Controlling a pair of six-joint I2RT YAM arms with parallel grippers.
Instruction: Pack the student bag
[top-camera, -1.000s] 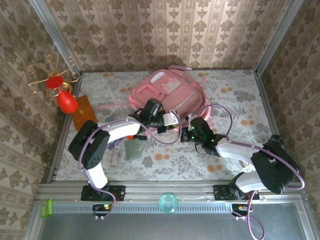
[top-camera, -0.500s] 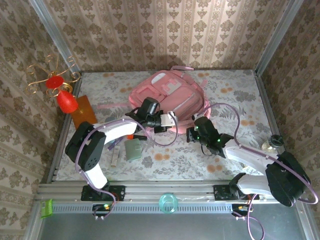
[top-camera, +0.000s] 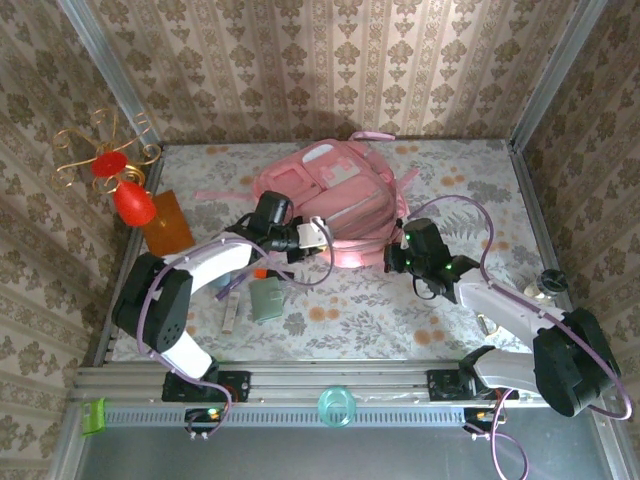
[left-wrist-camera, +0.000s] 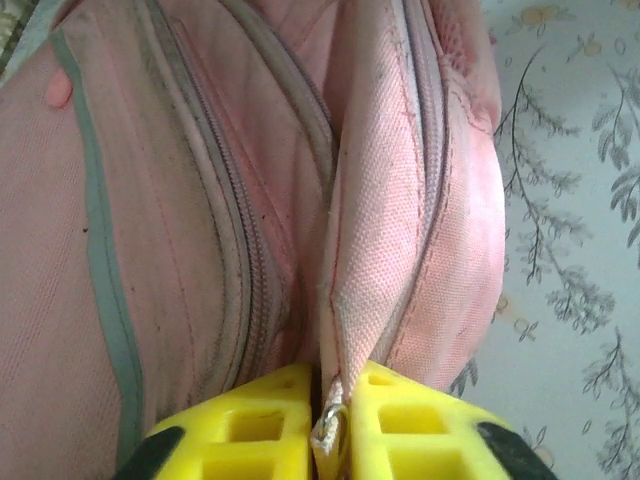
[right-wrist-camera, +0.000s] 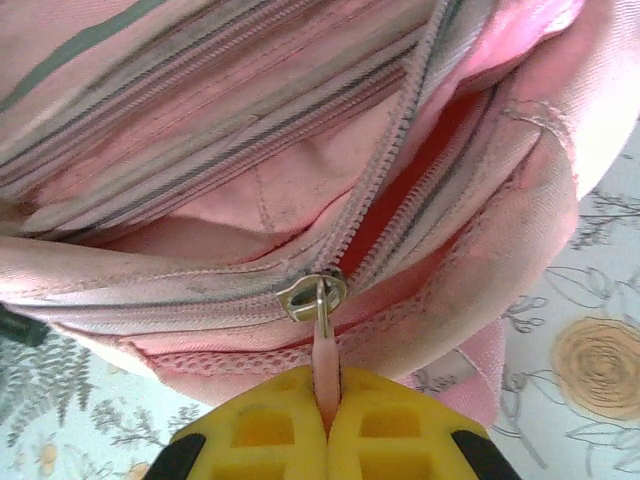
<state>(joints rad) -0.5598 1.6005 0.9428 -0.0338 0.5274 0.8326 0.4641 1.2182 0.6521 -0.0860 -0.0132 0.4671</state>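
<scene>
Student bag (top-camera: 330, 195) lies at 12 o'clock on the worktop (top-camera: 470, 200). At its 7 o'clock, the left end effector (left-wrist-camera: 335, 385) pinches a zipper edge narrowly. At 5 o'clock, the right end effector (right-wrist-camera: 328, 395) holds 1 pink zip pull (right-wrist-camera: 322, 345).

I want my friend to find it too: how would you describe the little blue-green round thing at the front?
Find the metal rail running along the near edge of the flowery table. Halfway along, just in front of it, sits the blue-green round thing, like a small see-through cup. The green piece at the rail's left end is blocky and solid, not round.
</scene>
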